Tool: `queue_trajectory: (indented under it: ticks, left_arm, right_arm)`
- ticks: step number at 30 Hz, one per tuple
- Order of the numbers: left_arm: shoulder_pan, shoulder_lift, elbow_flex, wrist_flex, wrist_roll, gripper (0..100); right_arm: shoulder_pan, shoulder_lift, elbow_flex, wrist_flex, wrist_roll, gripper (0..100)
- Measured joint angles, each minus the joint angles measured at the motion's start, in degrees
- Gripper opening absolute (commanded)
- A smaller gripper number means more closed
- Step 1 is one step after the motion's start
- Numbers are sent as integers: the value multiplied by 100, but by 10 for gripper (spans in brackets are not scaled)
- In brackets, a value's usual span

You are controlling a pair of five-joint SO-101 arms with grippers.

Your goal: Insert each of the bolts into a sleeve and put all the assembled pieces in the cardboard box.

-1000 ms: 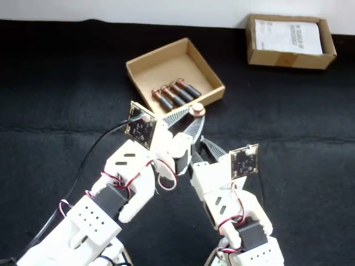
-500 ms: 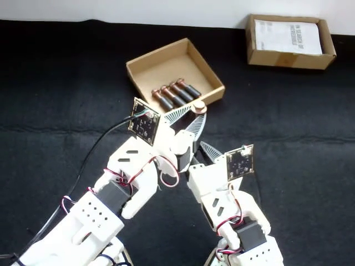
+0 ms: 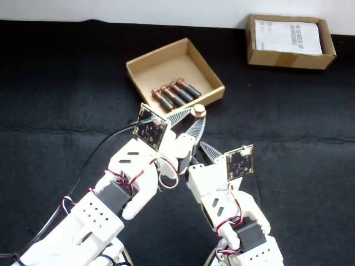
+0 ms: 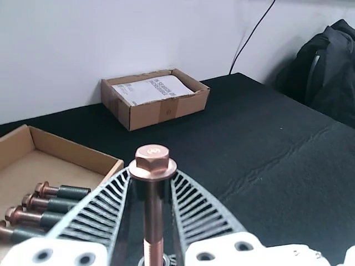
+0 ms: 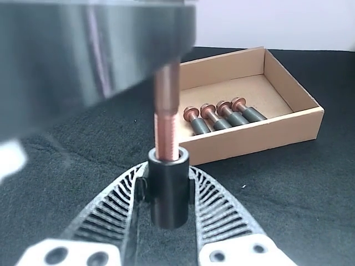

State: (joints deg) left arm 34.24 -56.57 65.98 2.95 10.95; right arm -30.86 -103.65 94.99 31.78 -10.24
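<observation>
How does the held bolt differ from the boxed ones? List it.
The held bolt stands upright in the left hand; the boxed bolts lie flat in the box. The held bolt is bare, its tip at the right hand's sleeve; the boxed bolts wear sleeves. All have copper hex heads.

No legible txt; print on white sheet (image 3: 288, 36) in far small box (image 3: 291, 60) too small to read.

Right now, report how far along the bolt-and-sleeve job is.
Done: four copper bolts in dark sleeves lie side by side in the open brown cardboard box. In hand: the left gripper holds a copper hex-head bolt, its threaded end in the mouth of the black cylindrical sleeve gripped by the right gripper. Left: seat that bolt fully, then put the piece in the box.
</observation>
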Motion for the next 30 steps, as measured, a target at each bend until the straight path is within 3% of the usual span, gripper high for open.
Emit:
queue_trajectory:
  ticks: [16,22,30]
  left_arm:
    - [18,-9,712,0,-9,11]
    - [-9,-9,712,44,-9,201]
    - [-105,-18,281,1424,-9,227]
  right_arm:
    - [53,0,0,0,0,8]
    - [62,0,0,0,0,8]
    - [79,9,0,0,0,8]
